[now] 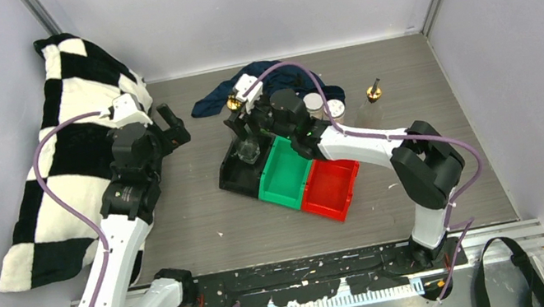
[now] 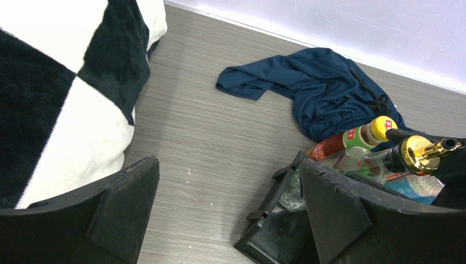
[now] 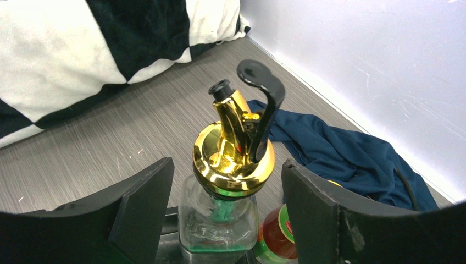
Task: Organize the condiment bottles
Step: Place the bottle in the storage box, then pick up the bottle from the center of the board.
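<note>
Right tool (image 3: 226,173) astride bottle (image 3: 233,157), cloth (image 3: 351,159) behind

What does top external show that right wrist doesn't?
Only top external: red bin, white-capped jars, lone gold-top bottle standing at right, left gripper. Only right wrist: the raised black flip lid on the pourer, and gaps between fingers and the clear bottle. Both: right gripper open around that bottle, blue cloth, checkered blanket.

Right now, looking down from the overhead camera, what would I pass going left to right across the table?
Black-and-white checkered blanket, left claw, black bin, green bin, red bin, lone gold-topped bottle.
</note>
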